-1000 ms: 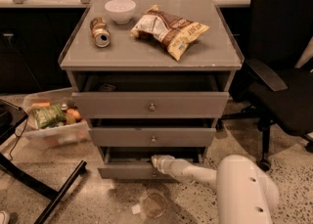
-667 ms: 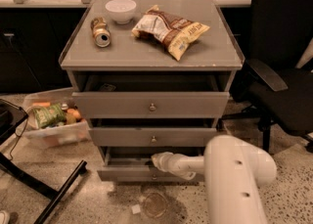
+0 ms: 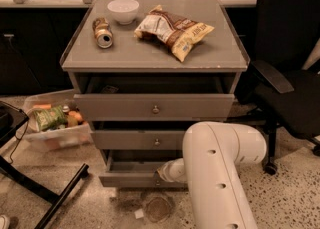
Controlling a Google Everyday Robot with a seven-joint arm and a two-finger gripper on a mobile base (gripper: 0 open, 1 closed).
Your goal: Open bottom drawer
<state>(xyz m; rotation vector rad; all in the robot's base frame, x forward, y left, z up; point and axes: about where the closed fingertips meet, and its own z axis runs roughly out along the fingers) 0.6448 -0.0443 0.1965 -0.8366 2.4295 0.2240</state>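
The bottom drawer (image 3: 127, 179) is the slim grey panel lowest in the grey cabinet, pulled out a little so a dark gap shows above its front. My gripper (image 3: 161, 174) is at the middle of that front, where the knob is; the knob itself shows just at the left edge of my fingertips. My thick white arm (image 3: 216, 173) reaches in from the lower right and covers the drawer's right half.
The middle drawer (image 3: 135, 139) and top drawer (image 3: 125, 107) also stand slightly out. A bowl (image 3: 123, 10), can (image 3: 103, 33) and chip bag (image 3: 174, 29) lie on top. An office chair (image 3: 290, 73) stands right, a plastic bin (image 3: 55, 123) and black stand leg (image 3: 50, 195) left, debris (image 3: 158, 207) on the floor.
My arm's large link has swung left and closer to the camera, covering more of the cabinet's lower right. The gripper stays at the bottom drawer's front, which has barely moved.
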